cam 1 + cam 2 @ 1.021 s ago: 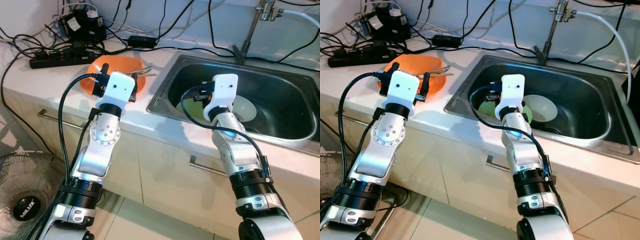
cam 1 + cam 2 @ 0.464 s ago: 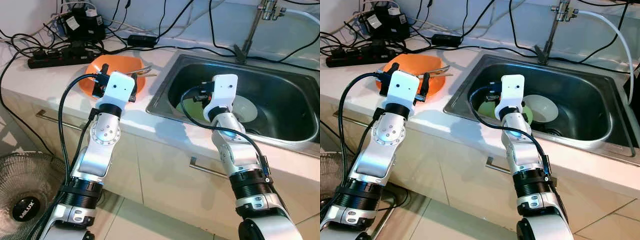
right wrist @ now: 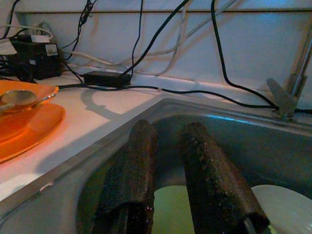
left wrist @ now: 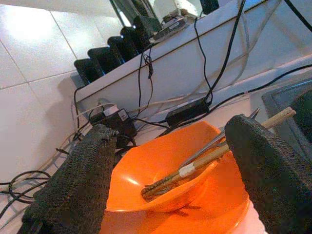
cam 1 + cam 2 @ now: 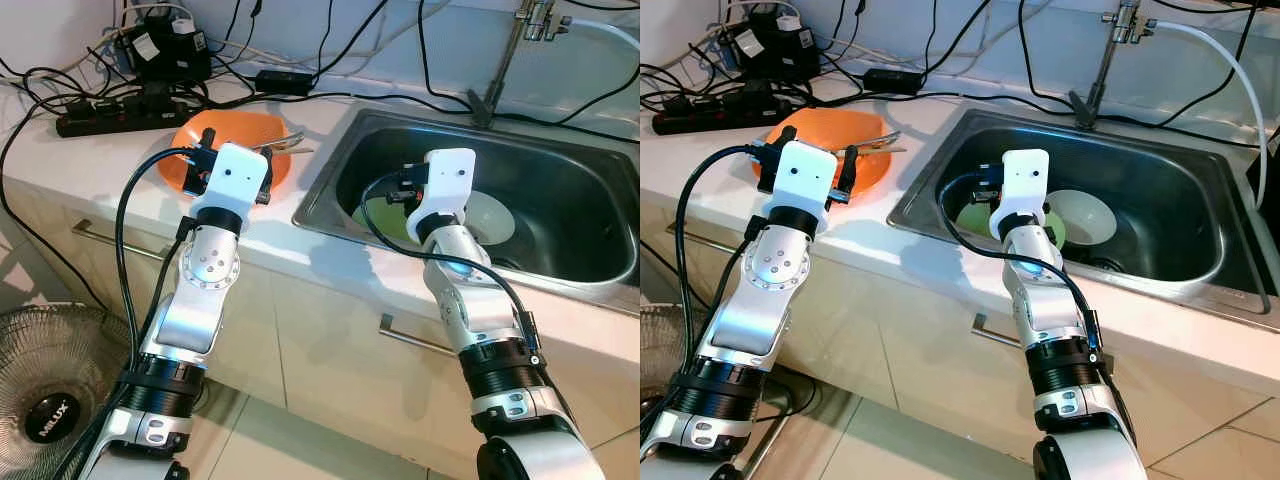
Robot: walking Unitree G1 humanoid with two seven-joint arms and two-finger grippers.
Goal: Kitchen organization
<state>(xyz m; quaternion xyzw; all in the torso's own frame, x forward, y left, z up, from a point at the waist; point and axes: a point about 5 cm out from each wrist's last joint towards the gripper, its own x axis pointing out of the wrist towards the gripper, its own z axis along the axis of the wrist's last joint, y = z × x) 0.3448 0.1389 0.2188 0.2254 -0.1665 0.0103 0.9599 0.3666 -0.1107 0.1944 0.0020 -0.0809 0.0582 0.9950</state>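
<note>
Left wrist view first: my left claw [image 4: 170, 190] is wide open, its two black fingers [image 4: 73, 190] spread either side of an orange bowl [image 4: 165, 165] that sits on an orange plate [image 4: 214, 214]. Nothing is gripped. A pair of wooden chopsticks [image 4: 219, 153] and what looks like a metal spoon lie in the bowl, their ends sticking out over its rim toward the sink. From the head camera I see that left claw [image 5: 232, 165] hovering over the near edge of the plate, on the white counter [image 5: 90, 160].

Behind the bowl there's a black power strip [image 5: 115, 115] and a tangle of black cables [image 5: 300, 60] running along the wall.

Over to the right wrist view: my right claw [image 3: 168, 180] has its fingers [image 3: 131, 170] nearly together with a narrow gap between them, holding nothing. It points about level over the steel sink [image 3: 273, 156]. Below the fingertips lies a pale green plate [image 3: 168, 209], and beside it a white bowl [image 3: 285, 207]. In the head view the right claw [image 5: 990, 195] is over the sink basin near its left wall, above the green plate [image 5: 970, 217], with the white bowl [image 5: 1085, 215] just to the right of it. The faucet [image 5: 1105, 55] rises at the back rim
</note>
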